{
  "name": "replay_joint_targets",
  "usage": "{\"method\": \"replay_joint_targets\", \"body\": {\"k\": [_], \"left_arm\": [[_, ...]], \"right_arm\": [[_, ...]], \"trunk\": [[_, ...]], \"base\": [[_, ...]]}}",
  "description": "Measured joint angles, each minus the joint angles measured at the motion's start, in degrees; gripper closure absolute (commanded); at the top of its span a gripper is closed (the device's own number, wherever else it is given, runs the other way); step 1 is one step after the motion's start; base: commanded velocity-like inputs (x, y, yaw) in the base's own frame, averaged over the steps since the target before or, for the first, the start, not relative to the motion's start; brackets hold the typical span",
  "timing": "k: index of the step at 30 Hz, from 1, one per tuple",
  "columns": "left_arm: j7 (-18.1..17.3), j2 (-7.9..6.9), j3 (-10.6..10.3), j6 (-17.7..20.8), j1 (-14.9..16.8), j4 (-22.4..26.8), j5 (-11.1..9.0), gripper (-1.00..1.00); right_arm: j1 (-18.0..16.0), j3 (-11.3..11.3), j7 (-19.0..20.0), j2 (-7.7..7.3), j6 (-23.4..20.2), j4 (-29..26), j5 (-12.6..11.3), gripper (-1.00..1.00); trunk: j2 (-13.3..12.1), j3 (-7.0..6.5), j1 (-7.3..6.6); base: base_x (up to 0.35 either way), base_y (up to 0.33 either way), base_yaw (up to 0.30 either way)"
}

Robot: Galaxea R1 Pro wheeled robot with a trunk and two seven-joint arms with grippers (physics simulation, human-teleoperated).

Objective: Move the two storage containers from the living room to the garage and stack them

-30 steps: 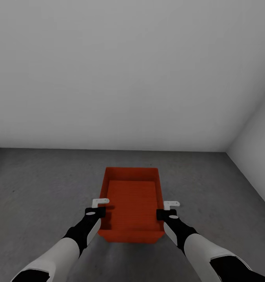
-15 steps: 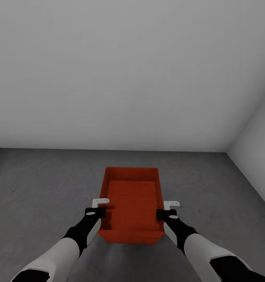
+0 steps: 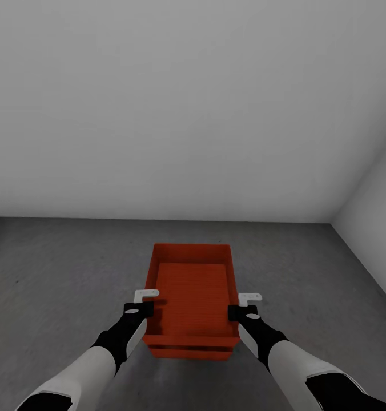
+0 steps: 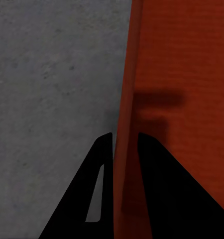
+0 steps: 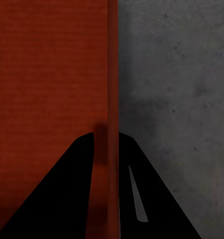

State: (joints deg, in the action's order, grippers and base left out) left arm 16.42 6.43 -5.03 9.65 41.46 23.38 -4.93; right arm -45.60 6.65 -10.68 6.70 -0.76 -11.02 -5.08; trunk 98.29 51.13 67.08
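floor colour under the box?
Dark grey, mottled like concrete; the floor shows best in the head view, around the orange-red box.

We face a plain white-grey wall [image 3: 176, 108] that meets a second wall [image 3: 376, 194] of the same colour at a corner on our right. Below them we see the floor [image 3: 61, 268], dark grey, matte and faintly mottled like concrete. The light is soft and even, brightest across the middle of the wall ahead.

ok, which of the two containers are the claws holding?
The upper container: left claw and right claw each pinch a side wall. The lower container peeks out beneath its near edge.
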Motion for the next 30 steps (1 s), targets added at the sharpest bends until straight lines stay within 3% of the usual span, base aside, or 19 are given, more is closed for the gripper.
{"method": "replay_joint_targets", "body": {"k": [30], "left_arm": [[0.11, 0.16, 0.18, 0.21, 0.02, -1.11, -0.66, 1.0]], "right_arm": [[0.0, 0.53, -0.17, -0.1, -1.35, 0.05, -0.04, 1.0]], "trunk": [[0.0, 0.0, 0.0]], "base": [[0.0, 0.0, 0.0]]}}
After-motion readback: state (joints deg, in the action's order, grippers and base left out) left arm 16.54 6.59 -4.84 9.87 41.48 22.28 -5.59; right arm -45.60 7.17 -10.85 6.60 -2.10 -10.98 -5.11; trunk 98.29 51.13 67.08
